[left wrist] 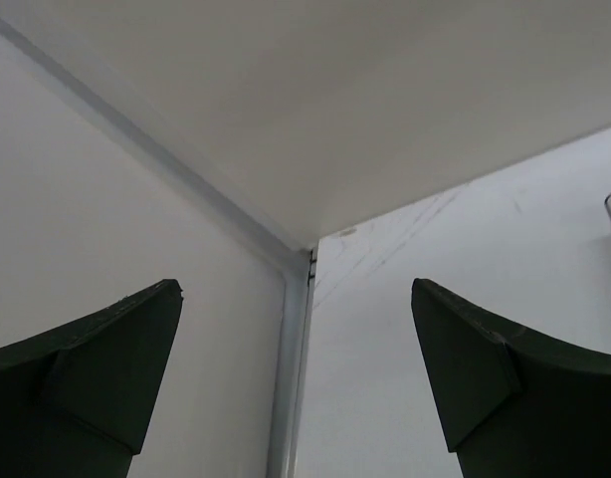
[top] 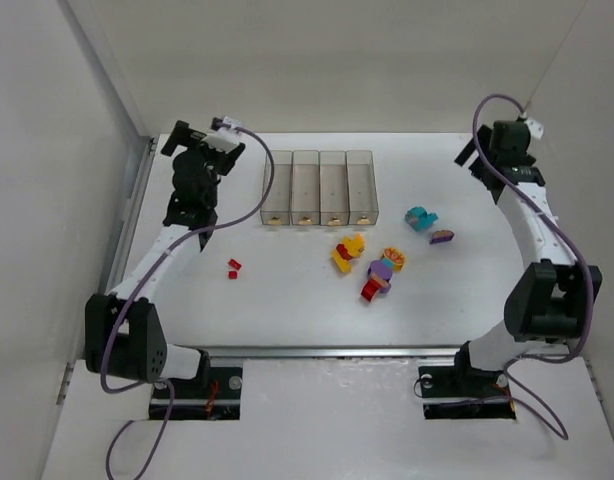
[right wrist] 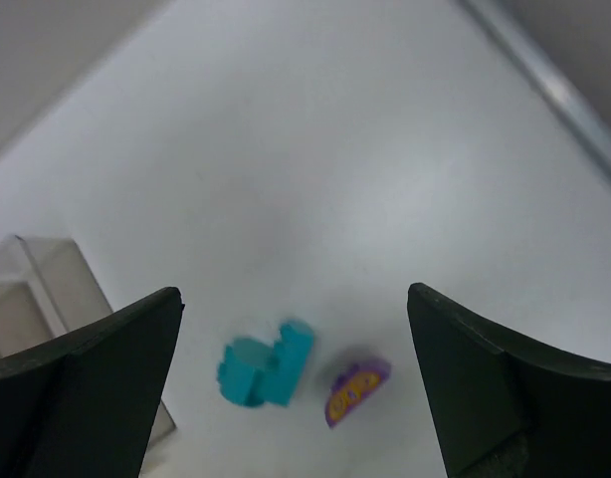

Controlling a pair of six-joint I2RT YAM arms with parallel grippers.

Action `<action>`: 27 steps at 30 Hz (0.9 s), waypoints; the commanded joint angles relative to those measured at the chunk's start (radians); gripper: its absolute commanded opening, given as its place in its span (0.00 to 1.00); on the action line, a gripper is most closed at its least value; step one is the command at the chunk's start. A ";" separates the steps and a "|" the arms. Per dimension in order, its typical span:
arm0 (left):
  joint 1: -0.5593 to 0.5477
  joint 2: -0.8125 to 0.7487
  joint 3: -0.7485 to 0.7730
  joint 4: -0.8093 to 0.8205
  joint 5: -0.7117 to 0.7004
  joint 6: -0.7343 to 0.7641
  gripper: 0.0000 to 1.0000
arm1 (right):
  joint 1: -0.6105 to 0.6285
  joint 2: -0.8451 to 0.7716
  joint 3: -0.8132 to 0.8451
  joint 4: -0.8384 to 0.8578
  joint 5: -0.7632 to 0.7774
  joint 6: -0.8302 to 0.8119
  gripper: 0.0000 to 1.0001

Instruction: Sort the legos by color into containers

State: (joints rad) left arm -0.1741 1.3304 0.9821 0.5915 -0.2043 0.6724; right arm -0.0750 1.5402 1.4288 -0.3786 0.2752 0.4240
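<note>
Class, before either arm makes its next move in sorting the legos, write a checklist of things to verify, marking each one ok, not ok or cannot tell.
1. Right gripper open and empty: ok.
2. Left gripper open and empty: ok.
3. Teal brick in the right wrist view, lying apart from the purple piece: ok.
4. Containers upright in a row, nothing over their openings: ok.
5. Every brick already a single colour: not ok; one clump joins purple, yellow and red.
6. Which container takes which colour: cannot tell.
</note>
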 commanded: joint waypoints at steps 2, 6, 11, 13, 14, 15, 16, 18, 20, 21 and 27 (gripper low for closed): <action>-0.057 0.104 0.136 -0.075 -0.306 0.088 1.00 | 0.015 0.011 -0.132 -0.217 -0.061 0.269 1.00; -0.082 0.147 0.207 -0.075 -0.590 -0.186 1.00 | 0.015 -0.035 -0.274 -0.168 -0.034 0.520 0.97; -0.154 0.147 0.124 -0.075 -0.567 -0.102 1.00 | 0.015 0.035 -0.288 -0.177 -0.008 0.694 0.93; -0.176 0.147 0.103 -0.075 -0.567 -0.102 1.00 | 0.015 0.066 -0.278 -0.187 0.004 0.735 0.90; -0.188 0.138 0.093 -0.075 -0.567 -0.102 1.00 | 0.015 0.092 -0.278 -0.187 0.004 0.766 0.90; -0.188 0.138 0.084 -0.075 -0.567 -0.102 1.00 | 0.015 0.103 -0.278 -0.178 0.004 0.782 0.88; -0.197 0.125 0.070 -0.075 -0.576 -0.111 1.00 | 0.015 0.113 -0.278 -0.165 -0.016 0.782 0.88; -0.197 0.125 0.050 -0.075 -0.577 -0.111 1.00 | 0.015 0.149 -0.278 -0.164 -0.037 0.814 0.87; -0.197 0.115 0.050 -0.075 -0.577 -0.111 1.00 | 0.015 0.172 -0.278 -0.180 -0.047 0.837 0.84; -0.197 0.115 0.041 -0.075 -0.577 -0.111 1.00 | 0.015 0.184 -0.290 -0.180 -0.047 0.864 0.84; -0.186 0.104 0.127 -0.454 -0.390 -0.293 1.00 | 0.015 0.196 -0.312 -0.132 -0.048 0.886 0.75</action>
State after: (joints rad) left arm -0.3683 1.4807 1.0409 0.3439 -0.6926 0.4988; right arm -0.0597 1.7351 1.1072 -0.5545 0.2234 1.2644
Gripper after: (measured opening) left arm 0.997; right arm 0.761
